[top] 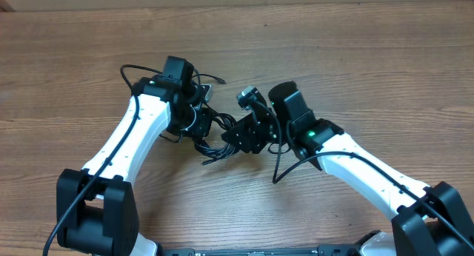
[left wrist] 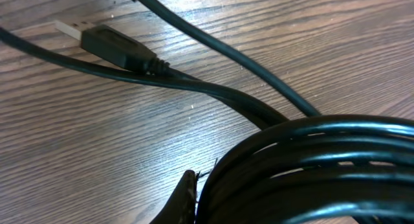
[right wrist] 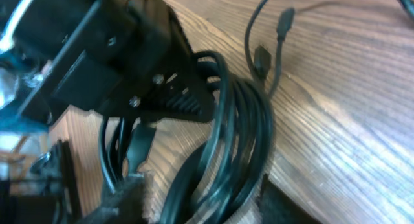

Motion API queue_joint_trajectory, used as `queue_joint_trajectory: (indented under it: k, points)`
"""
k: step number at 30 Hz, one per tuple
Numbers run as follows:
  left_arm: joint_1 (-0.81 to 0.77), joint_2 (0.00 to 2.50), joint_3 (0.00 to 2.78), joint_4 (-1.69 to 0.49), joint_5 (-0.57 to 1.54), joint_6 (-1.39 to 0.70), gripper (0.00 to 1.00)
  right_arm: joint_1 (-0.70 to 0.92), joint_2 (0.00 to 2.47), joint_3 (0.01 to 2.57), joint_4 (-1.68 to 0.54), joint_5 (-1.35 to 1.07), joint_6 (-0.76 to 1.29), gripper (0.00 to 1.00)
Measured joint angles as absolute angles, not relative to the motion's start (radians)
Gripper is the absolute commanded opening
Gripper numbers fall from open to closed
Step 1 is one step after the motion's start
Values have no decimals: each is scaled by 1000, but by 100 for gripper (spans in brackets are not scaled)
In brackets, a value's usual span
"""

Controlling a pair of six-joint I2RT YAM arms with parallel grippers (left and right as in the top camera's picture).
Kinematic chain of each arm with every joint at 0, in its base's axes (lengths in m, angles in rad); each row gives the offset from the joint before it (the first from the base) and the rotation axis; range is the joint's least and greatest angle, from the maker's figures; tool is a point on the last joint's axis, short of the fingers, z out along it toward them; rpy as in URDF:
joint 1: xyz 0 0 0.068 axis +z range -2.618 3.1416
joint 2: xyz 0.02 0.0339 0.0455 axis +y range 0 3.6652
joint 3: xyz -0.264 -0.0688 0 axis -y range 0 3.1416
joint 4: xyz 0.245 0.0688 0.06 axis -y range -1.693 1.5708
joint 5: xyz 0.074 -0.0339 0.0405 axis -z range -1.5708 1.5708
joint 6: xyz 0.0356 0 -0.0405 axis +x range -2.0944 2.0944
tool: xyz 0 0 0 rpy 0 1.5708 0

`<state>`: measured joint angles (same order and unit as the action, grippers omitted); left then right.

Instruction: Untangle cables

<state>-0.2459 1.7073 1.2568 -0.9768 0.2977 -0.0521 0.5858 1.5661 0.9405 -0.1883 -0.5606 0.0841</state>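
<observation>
Barely begun: your cables [top: 215, 141] hang coiled tight above the desk [top: 370, 56], one strand straying toward 10 o'clock. The left arm's jaws grip them; whether the right arm's do, I cannot tell.

The left end effector [top: 196, 119] and right end effector [top: 241, 137] crowd over the cables [top: 211, 146], hiding their jaws from overhead. The left wrist view crops the cables; the right wrist view is blurred.

A wood-grain table [top: 348, 49] lies beneath a held-up coiled bundle of black cables [top: 213, 143] near its centre, with loose ends and one silver-tipped plug [left wrist: 97, 43] lying flat on the boards.
</observation>
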Motion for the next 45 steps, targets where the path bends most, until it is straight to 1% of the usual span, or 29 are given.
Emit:
queue_joint_trajectory:
  k: [1, 2, 4, 9, 17, 19, 21, 26, 27, 29, 30, 33, 37, 45]
  points:
    - [-250, 1707, 1257, -978, 287, -53, 4, 596, 1566, 941, -188, -539, 81, 8]
    - [-256, 1707, 1257, -977, 270, -61, 4, 605, 1566, 941, -192, -521, 85, 6]
    - [-258, 1707, 1257, -977, 239, -85, 4, 614, 1566, 941, -195, -497, 100, 4]
    - [-282, 1707, 1257, -980, 140, -232, 4, 619, 1552, 941, -221, -463, 128, 4]
    - [-284, 1707, 1256, -941, 131, -442, 4, 620, 1422, 952, -435, -409, 136, 4]
    - [-262, 1707, 1253, -904, 94, -493, 5, 616, 1392, 952, -517, -411, 134, 4]
    - [-217, 1707, 1253, -876, 47, -532, 4, 616, 1378, 952, -554, -415, 134, 4]
    - [-156, 1707, 1253, -879, -24, -594, 4, 615, 1373, 952, -585, -358, 184, 4]
    - [-157, 1707, 1253, -883, -29, -598, 4, 615, 1373, 952, -587, -331, 202, 7]
    - [-157, 1707, 1253, -894, -35, -604, 4, 610, 1373, 952, -578, -295, 230, 20]
    - [-157, 1707, 1253, -897, -35, -604, 4, 609, 1373, 952, -563, -283, 234, 24]
    - [-157, 1707, 1253, -902, -38, -600, 4, 609, 1373, 952, -488, -256, 207, 39]
    - [-157, 1707, 1253, -905, -19, -581, 4, 609, 1374, 951, -367, -240, 99, 43]
    - [-157, 1707, 1253, -914, 52, -523, 4, 641, 1447, 951, -253, -228, -30, 44]
